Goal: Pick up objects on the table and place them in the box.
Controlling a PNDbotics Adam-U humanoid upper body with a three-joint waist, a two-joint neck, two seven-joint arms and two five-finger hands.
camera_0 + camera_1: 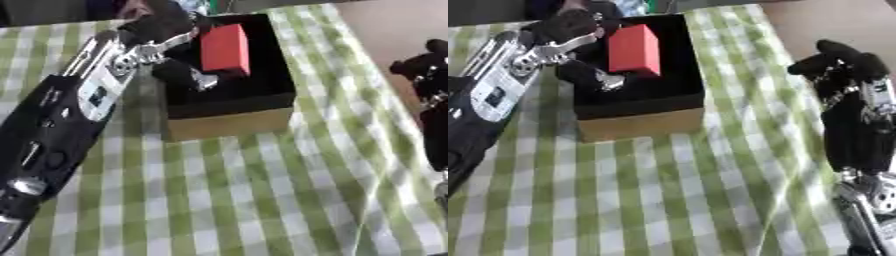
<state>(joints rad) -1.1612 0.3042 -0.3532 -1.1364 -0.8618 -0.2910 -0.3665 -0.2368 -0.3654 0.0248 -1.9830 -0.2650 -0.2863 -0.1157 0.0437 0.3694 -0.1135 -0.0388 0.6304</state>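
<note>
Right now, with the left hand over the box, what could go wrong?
1. The left hand is above the box with the red block at its fingertips; pulling away, the fingers could catch the block or the box wall and drag either along.
2. The box lies close to the arm; a sweep back could shove it across the checked cloth.
3. The right hand hangs near the table's edge and could snag the cloth.

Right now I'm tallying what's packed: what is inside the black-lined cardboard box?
The black-lined cardboard box has a red rectangular block above it, not yet lying in it. The robot's left hand is over the box, at the block, covering the box's left part; nothing can be told there.
</note>
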